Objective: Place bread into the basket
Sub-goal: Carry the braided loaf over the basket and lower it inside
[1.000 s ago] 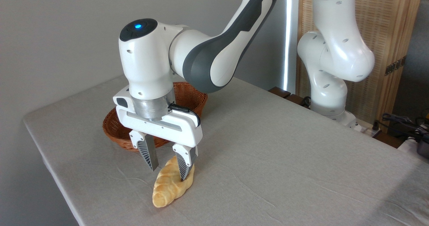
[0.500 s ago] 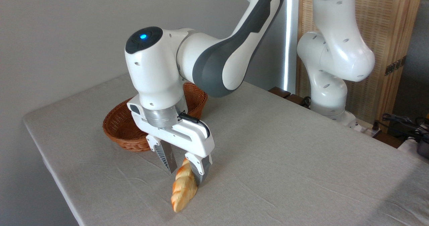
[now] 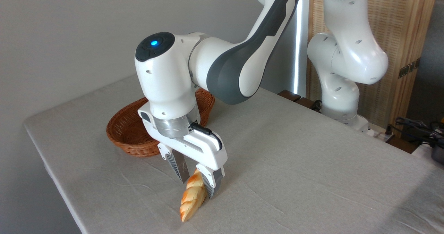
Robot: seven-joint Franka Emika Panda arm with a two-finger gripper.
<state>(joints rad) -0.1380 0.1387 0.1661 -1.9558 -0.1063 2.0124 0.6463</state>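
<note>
The bread, a golden-tan braided loaf, lies on the grey cloth near the bottom of the view. My gripper straddles its upper end, one finger on each side, jaws still nearly wide open around the loaf. The basket, oval reddish-brown wicker, sits behind and to the left of the gripper, partly hidden by the wrist, and shows nothing inside the part I see.
The table's front-left edge runs well away from the bread. The arm's white base stands at the back right. Cables and a dark device lie at the far right by a wooden screen.
The gripper has moved right and slightly down while closing on the loaf. The bread has turned a little on the table and now lies between the fingers.
</note>
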